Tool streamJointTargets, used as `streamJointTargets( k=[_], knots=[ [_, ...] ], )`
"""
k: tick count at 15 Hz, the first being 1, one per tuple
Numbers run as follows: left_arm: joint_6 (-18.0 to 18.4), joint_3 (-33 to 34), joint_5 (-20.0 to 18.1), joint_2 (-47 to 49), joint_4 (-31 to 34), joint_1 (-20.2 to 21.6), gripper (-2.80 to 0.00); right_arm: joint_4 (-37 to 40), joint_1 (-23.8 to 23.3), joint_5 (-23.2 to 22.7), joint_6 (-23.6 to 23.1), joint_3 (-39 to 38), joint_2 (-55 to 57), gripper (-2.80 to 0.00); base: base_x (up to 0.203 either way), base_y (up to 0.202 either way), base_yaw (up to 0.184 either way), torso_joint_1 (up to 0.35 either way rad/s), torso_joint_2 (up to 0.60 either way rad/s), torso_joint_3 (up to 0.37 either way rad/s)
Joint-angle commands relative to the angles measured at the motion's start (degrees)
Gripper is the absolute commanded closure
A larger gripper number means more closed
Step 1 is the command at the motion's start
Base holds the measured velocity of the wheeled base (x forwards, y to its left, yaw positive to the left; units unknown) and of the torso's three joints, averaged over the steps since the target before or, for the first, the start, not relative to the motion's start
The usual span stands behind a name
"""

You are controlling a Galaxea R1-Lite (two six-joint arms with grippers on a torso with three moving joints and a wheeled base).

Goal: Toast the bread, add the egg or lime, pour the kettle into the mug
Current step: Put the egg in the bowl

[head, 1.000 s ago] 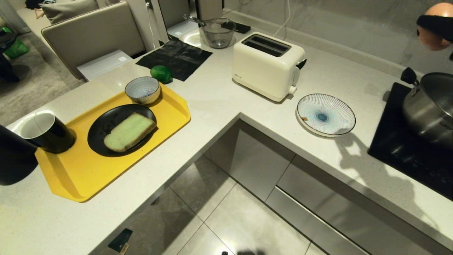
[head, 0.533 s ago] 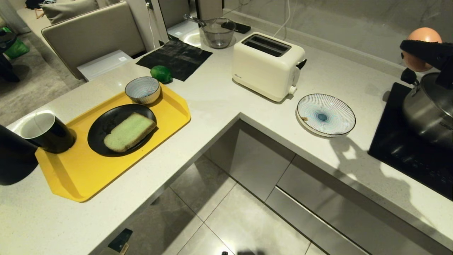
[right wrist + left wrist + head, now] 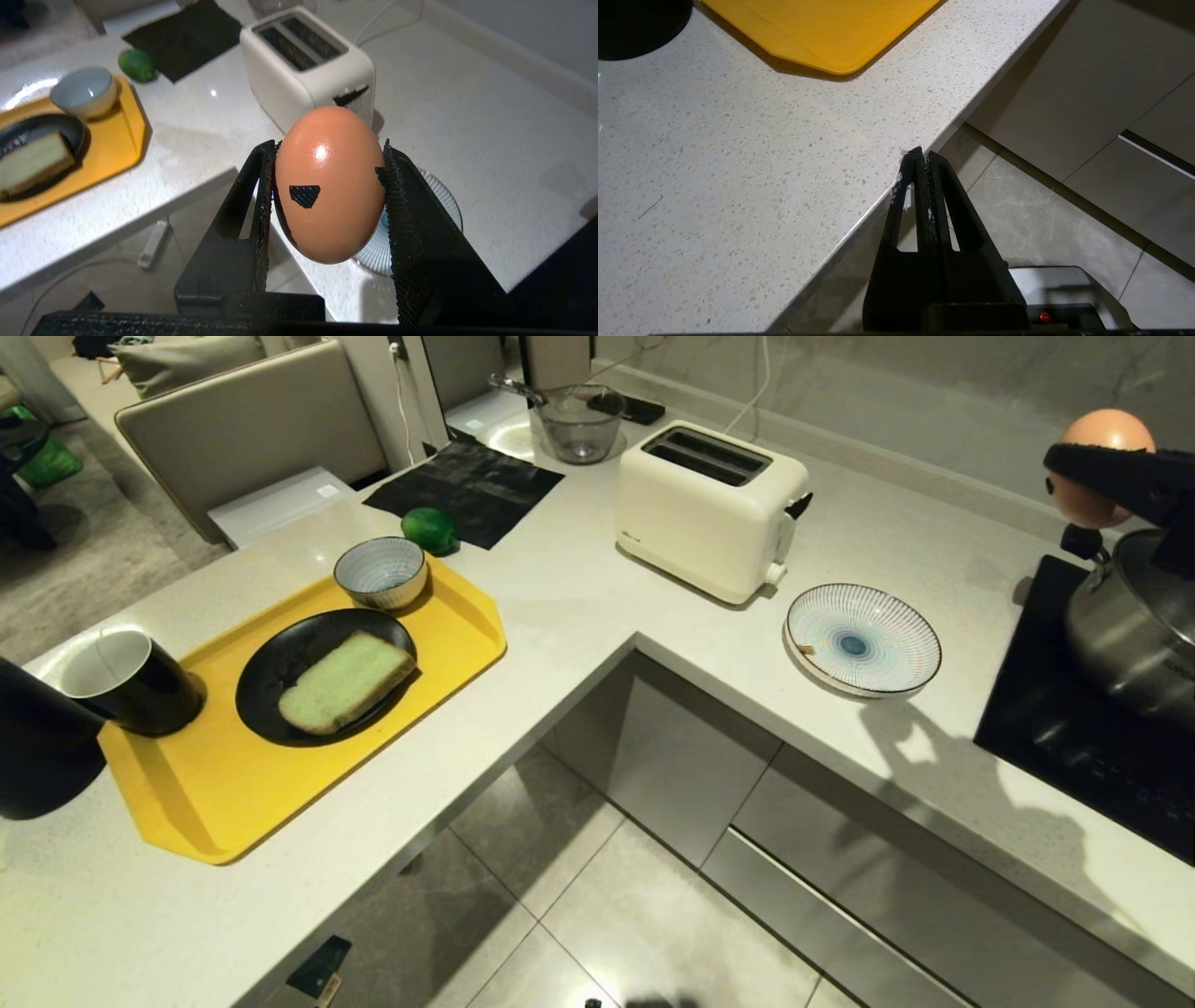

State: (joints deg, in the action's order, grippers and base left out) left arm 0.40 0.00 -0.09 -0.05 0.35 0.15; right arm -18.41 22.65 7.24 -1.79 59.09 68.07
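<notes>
My right gripper [image 3: 1094,469] hangs high at the far right, above the pot's knob, shut on the pinkish-brown egg [image 3: 329,182]; the egg [image 3: 1108,427] has a dark mark on its shell. The green-faced bread [image 3: 345,681] lies on a black plate [image 3: 266,658] on the yellow tray [image 3: 448,635]. The black mug [image 3: 131,683] stands at the tray's left end, with the black kettle [image 3: 37,747] beside it. The lime [image 3: 429,529] rests on the counter behind the small striped bowl [image 3: 380,571]. My left gripper [image 3: 923,156] is parked, shut and holding nothing, at the counter's edge.
A cream toaster [image 3: 709,509] with empty slots stands at the back of the counter. To its right is a striped plate [image 3: 864,639], then a steel pot [image 3: 1134,625] on a black hob [image 3: 1055,728]. A glass bowl [image 3: 574,425] sits further back.
My right gripper has carried the egg leftward and slightly down from the upper right corner. The left arm has not moved.
</notes>
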Motion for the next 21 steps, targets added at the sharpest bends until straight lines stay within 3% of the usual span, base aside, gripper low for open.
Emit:
streamJointTargets(
  k=[1,10,21],
  knots=[
    [-0.01,0.0,0.01,0.05,0.0,-0.01,0.0,-0.31,0.03,0.05,-0.05,-0.37,-0.75,0.0,0.0,0.0,0.0,0.0,0.0,0.0],
    [0.04,0.0,0.01,0.05,0.0,0.02,0.0,-0.73,0.08,-1.77,-0.06,-2.62,-2.77,0.0,-0.001,0.006,-0.161,0.002,0.0,0.003],
    [0.04,0.0,0.01,0.05,0.0,0.02,0.0,-0.81,0.18,-2.35,-1.43,-4.3,-4.02,0.0,0.0,0.0,0.0,0.0,0.0,0.0]
  ],
)
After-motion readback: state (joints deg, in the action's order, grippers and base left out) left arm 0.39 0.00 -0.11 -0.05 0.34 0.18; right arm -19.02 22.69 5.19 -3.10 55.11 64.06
